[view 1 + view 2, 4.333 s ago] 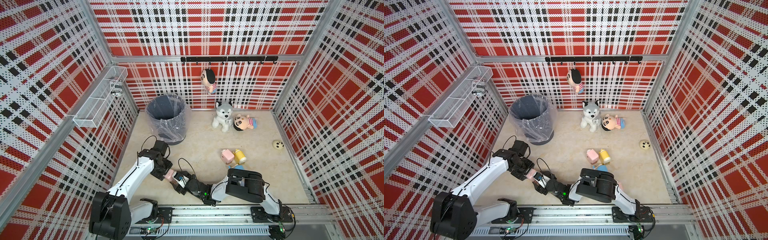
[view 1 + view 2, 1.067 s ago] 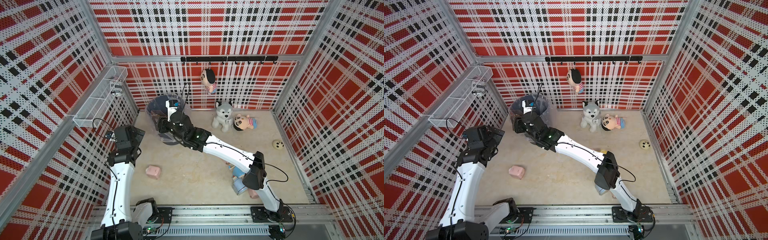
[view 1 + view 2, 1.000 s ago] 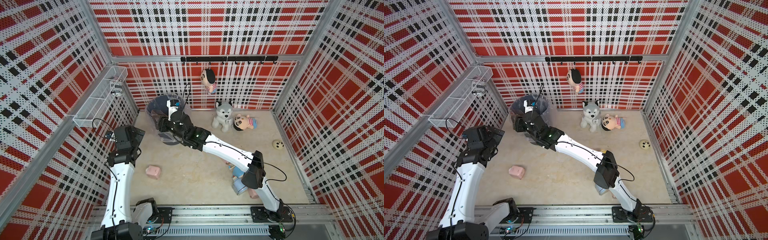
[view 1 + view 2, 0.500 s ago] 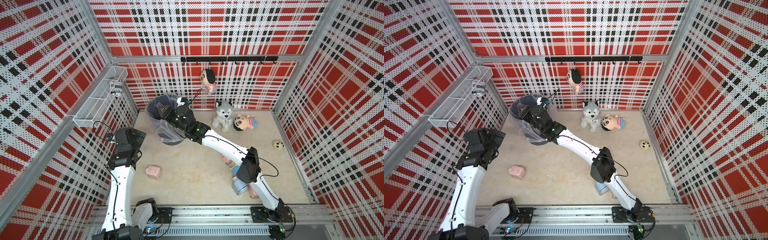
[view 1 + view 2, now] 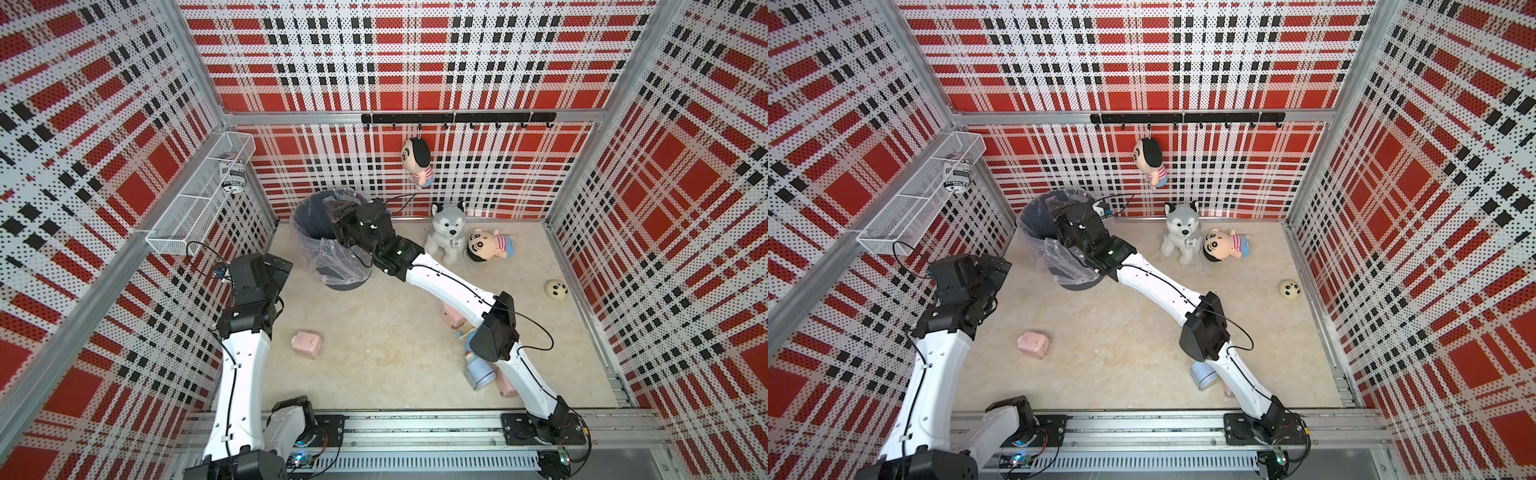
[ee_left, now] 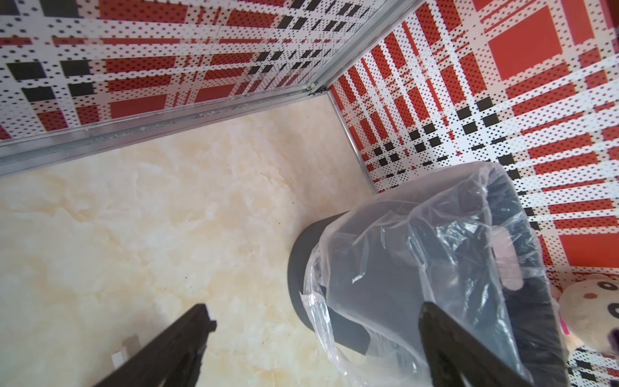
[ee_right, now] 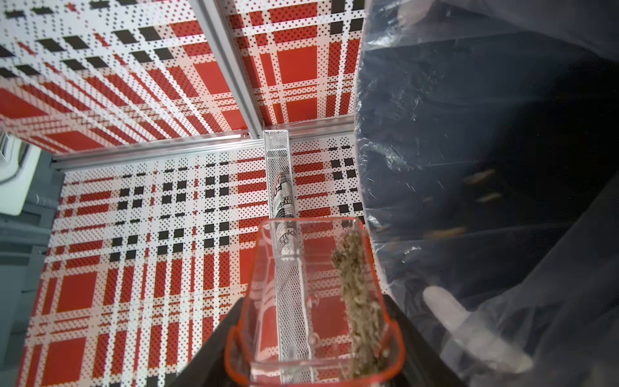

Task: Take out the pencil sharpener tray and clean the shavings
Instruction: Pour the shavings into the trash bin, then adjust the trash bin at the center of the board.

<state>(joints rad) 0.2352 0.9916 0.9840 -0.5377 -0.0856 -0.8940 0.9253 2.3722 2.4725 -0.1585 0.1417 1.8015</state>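
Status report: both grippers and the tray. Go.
Left gripper open, empty, hanging beside the trash bin. Right gripper shut on the sharpener tray, tipped at the bin's mouth. Shavings line one tray wall. Loose liner bag beside tray.

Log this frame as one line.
phase: dumping | right hand: shut on tray, tipped at bin | shavings: in tray, along one wall | left hand: open, empty | sharpener: on table

Lab robot cell: plaid perforated walls (image 5: 374, 62), aluminium frame (image 5: 291, 118), base rail (image 5: 415, 432)
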